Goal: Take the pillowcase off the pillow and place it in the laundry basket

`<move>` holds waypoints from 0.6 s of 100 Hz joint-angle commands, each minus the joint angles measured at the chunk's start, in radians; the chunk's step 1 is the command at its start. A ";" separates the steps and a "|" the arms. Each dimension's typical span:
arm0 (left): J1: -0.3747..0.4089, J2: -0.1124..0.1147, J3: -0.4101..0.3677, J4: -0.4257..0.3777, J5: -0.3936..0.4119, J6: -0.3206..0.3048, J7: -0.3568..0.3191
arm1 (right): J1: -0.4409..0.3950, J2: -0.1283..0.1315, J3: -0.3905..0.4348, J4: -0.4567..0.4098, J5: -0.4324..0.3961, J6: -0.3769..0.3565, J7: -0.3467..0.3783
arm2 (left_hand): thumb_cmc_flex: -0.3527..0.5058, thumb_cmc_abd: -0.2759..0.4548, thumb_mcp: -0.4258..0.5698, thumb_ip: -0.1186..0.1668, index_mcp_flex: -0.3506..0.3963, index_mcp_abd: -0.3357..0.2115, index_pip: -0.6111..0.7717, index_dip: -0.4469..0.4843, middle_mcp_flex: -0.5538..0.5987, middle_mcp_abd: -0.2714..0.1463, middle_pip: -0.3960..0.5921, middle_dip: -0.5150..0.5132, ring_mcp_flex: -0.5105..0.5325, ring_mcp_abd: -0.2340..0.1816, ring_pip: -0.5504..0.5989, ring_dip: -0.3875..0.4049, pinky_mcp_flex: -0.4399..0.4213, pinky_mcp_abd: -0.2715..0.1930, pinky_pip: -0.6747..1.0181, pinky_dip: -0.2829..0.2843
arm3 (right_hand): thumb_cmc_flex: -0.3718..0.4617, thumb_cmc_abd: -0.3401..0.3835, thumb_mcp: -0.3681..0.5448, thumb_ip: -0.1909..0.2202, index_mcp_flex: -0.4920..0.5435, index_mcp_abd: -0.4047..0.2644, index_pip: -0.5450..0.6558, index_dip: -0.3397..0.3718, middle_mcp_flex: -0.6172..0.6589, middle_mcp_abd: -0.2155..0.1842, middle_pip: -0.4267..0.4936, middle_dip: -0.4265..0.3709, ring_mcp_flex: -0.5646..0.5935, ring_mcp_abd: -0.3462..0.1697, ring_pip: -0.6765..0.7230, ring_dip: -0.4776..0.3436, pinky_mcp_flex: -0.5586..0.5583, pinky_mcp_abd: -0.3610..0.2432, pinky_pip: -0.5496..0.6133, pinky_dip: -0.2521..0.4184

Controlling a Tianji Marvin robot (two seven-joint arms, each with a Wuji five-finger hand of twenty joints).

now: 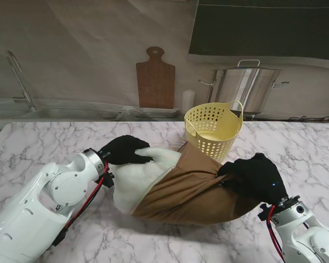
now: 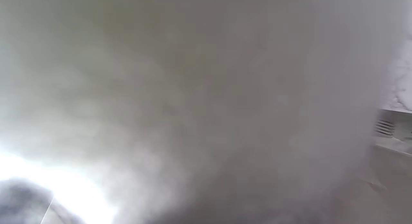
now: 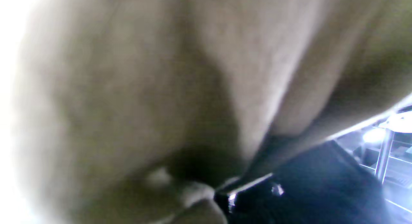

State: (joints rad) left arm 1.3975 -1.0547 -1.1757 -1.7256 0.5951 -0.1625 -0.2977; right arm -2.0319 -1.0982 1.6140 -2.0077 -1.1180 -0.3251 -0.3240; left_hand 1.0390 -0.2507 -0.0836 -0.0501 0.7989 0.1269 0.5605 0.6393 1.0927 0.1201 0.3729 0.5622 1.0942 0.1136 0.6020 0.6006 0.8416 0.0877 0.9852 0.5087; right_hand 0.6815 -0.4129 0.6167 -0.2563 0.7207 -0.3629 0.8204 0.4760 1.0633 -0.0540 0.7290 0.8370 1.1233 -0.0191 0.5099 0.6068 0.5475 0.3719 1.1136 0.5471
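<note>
Left hand (image 1: 124, 150), black-gloved, fingers curled down over the bare white end of the pillow (image 1: 140, 178), pinning it; it grips the pillow. Right hand (image 1: 256, 176) closed on a bunched fold of the brown pillowcase (image 1: 194, 192) at its far-right end; cloth fills the right wrist view, creased and pinched.

Landmark: yellow laundry basket (image 1: 213, 130), upright on the marble table (image 1: 55, 142).
- Pillow lies just nearer to me than the basket, its left part uncovered.
- Pillowcase covers the right part of the pillow, its upper edge touching or just beside the basket's base; cannot tell which.
- Right hand sits nearer to me than the basket and to its right.

Left wrist view: only blurred pale fabric, nothing usable.

Progress, as judged: stripping is partway, perhaps a third of the pillow exposed. Left: draw the case fully clear, lift it, drop it into the basket. Nothing seen in the basket yet.
</note>
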 commanded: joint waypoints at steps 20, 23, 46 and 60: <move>-0.012 0.012 0.010 0.077 0.013 0.043 -0.033 | -0.062 -0.003 0.057 0.015 0.001 0.031 -0.020 | 0.211 -0.025 0.107 0.063 0.023 -0.025 0.068 0.029 0.041 -0.009 0.048 0.023 0.043 0.025 0.078 0.043 0.004 -0.125 0.410 0.004 | 0.143 0.056 0.191 0.062 0.118 0.024 0.106 0.127 0.088 -0.001 0.180 0.073 0.113 0.025 0.156 0.070 0.021 -0.014 0.042 -0.003; -0.014 0.012 0.011 0.081 0.014 0.045 -0.033 | -0.064 -0.004 0.059 0.015 0.005 0.030 -0.024 | 0.211 -0.025 0.107 0.063 0.022 -0.024 0.067 0.028 0.041 -0.007 0.048 0.023 0.044 0.023 0.078 0.043 0.004 -0.124 0.410 0.005 | 0.143 0.055 0.193 0.061 0.118 0.027 0.105 0.130 0.088 0.001 0.181 0.073 0.114 0.026 0.157 0.070 0.025 -0.016 0.043 -0.003; 0.001 0.007 -0.005 0.078 0.004 0.048 -0.011 | -0.023 -0.004 0.026 0.022 0.068 -0.010 0.032 | 0.212 -0.019 0.105 0.061 0.019 -0.024 0.061 0.026 0.034 -0.012 0.041 0.021 0.032 0.029 0.070 0.042 -0.009 -0.111 0.406 0.008 | 0.143 0.053 0.202 0.056 0.120 0.041 0.097 0.142 0.084 0.005 0.183 0.075 0.120 0.028 0.152 0.069 0.044 -0.023 0.047 -0.011; 0.022 0.006 -0.039 0.044 0.006 0.023 0.000 | 0.051 0.001 -0.031 0.037 0.112 -0.040 0.087 | 0.213 -0.017 0.104 0.061 0.017 -0.025 0.060 0.028 0.034 -0.011 0.039 0.022 0.033 0.029 0.066 0.041 -0.011 -0.111 0.407 0.010 | 0.142 0.054 0.201 0.055 0.118 0.042 0.092 0.143 0.085 0.004 0.184 0.075 0.125 0.027 0.147 0.067 0.051 -0.028 0.049 -0.016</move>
State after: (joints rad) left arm 1.4049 -1.0627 -1.2059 -1.6899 0.5856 -0.1360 -0.2848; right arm -2.0064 -1.0993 1.5980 -1.9892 -1.0069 -0.3590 -0.2437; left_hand 1.0395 -0.2363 -0.0933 -0.0561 0.7989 0.1271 0.5723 0.6411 1.0928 0.1174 0.3752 0.5704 1.0942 0.1126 0.6067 0.6130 0.8385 0.0863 0.9852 0.5087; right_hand 0.6939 -0.4142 0.6676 -0.2578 0.7401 -0.3044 0.8075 0.5709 1.0865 -0.0378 0.8027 0.8801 1.1667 -0.0035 0.5957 0.6490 0.5972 0.3631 1.1478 0.5431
